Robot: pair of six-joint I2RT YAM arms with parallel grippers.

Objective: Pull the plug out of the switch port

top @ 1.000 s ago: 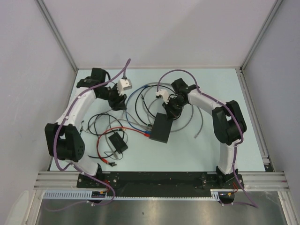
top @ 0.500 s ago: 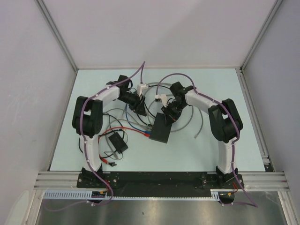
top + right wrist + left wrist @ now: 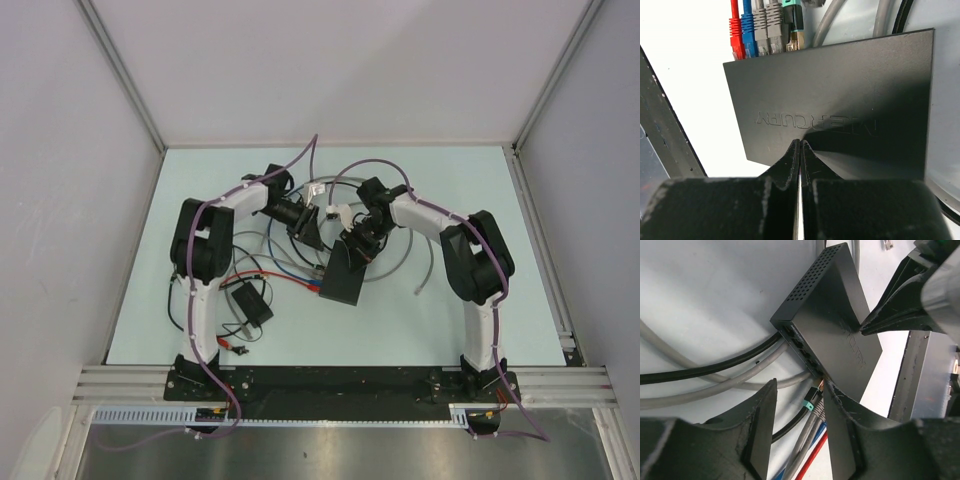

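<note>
The switch (image 3: pixel 340 277) is a flat dark grey box lying mid-table. Its port row (image 3: pixel 801 349) holds several plugs side by side: red (image 3: pixel 735 30), blue (image 3: pixel 747 27), two grey, and a black plug with a teal tab (image 3: pixel 810 401) (image 3: pixel 792 22). My left gripper (image 3: pixel 800 386) (image 3: pixel 311 233) is open at the port edge, its fingers standing either side of the teal-tabbed plug and the grey cables, with a gap showing on the left. My right gripper (image 3: pixel 800 143) (image 3: pixel 355 244) is shut, empty, its tips resting on the switch's top face (image 3: pixel 840 85).
A smaller black box with thin red and black wires (image 3: pixel 248 303) lies front left. Grey and black cable loops (image 3: pixel 290 235) spread behind the switch; thick grey cables (image 3: pixel 700 375) run left of the ports. A loose grey cable end (image 3: pixel 420 288) lies to the right.
My left arm has swung from the far left in to the switch's port edge, and its jaws have narrowed a little. The right gripper stays shut on top of the switch.
</note>
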